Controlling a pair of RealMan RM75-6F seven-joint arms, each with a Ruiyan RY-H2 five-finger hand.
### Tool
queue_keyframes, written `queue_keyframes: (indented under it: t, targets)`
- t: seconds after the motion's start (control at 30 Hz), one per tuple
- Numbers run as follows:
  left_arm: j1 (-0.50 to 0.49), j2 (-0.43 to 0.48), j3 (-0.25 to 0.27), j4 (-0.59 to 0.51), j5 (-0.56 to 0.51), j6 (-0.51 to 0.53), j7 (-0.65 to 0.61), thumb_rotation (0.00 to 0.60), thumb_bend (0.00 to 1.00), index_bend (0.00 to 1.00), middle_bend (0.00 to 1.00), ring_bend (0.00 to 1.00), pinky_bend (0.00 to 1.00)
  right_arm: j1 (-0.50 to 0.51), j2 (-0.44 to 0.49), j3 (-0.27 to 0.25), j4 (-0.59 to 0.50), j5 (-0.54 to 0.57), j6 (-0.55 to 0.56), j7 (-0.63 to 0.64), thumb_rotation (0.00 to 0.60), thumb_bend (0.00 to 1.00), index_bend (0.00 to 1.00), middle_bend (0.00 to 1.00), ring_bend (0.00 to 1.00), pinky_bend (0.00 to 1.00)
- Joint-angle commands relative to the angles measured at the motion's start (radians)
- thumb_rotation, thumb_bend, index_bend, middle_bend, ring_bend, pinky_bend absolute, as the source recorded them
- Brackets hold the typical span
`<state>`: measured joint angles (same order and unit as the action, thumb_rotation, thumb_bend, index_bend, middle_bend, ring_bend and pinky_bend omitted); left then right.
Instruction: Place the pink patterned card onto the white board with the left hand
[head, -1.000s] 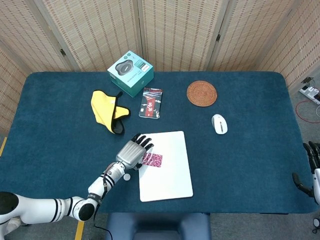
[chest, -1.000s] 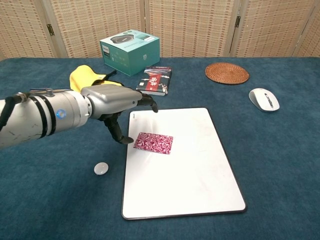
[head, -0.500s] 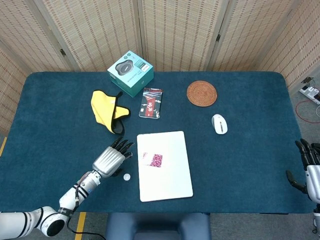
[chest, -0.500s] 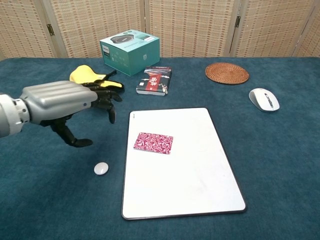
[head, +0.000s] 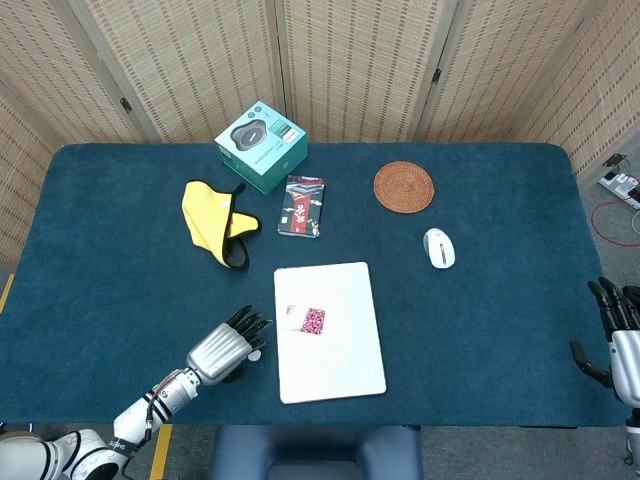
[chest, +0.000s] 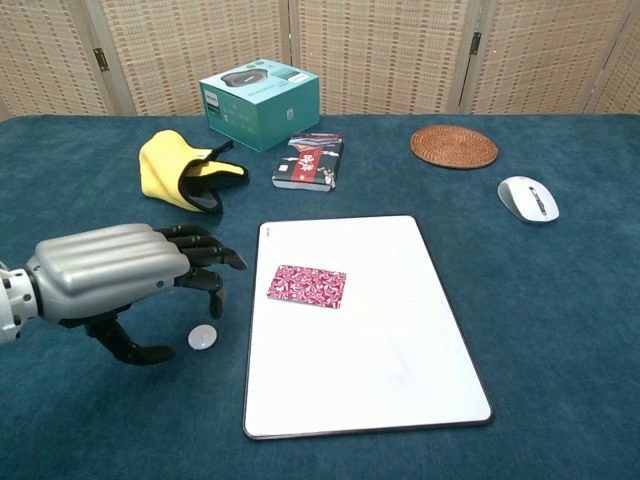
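Note:
The pink patterned card (head: 305, 320) (chest: 307, 286) lies flat on the white board (head: 340, 345) (chest: 380, 340), in its far-left part. My left hand (head: 225, 347) (chest: 120, 280) hovers over the blue cloth left of the board, empty, with its fingers apart and pointing toward the board. It is clear of the card. At the far right edge of the head view my right hand (head: 615, 335) hangs beside the table with its fingers spread, holding nothing.
A small white disc (chest: 202, 337) lies on the cloth just under my left hand. Further back are a yellow pouch (head: 215, 222), a teal box (head: 261, 145), a small book (head: 302, 206), a woven coaster (head: 404, 187) and a white mouse (head: 438, 248).
My left hand has drawn back to the left and toward me, off the board. The card stays on the board.

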<state>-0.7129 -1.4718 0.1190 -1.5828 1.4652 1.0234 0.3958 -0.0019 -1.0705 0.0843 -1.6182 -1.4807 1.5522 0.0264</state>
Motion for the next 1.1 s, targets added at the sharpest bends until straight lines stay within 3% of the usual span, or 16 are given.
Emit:
queue_keyframes:
  t: [0.03, 0.4, 1.1]
  targets:
    - [0.000, -0.021, -0.014, 0.021, -0.008, -0.016, 0.004, 0.600, 0.35, 0.40, 0.14, 0.11, 0.00, -0.002, 0.000, -0.001, 0.000, 0.001, 0.002, 0.000, 0.600, 0.37, 0.03, 0.08, 0.14, 0.11]
    - [0.008, -0.077, -0.056, 0.092, -0.049, -0.052, 0.007, 0.600, 0.35, 0.44, 0.16, 0.13, 0.00, -0.008, 0.004, -0.003, -0.007, 0.001, 0.008, -0.005, 0.600, 0.37, 0.03, 0.08, 0.14, 0.11]
    - [0.017, -0.104, -0.083, 0.129, -0.074, -0.088, 0.015, 0.600, 0.35, 0.48, 0.18, 0.15, 0.00, -0.010, 0.005, -0.003, -0.009, 0.006, 0.007, -0.008, 0.600, 0.37, 0.04, 0.08, 0.14, 0.11]
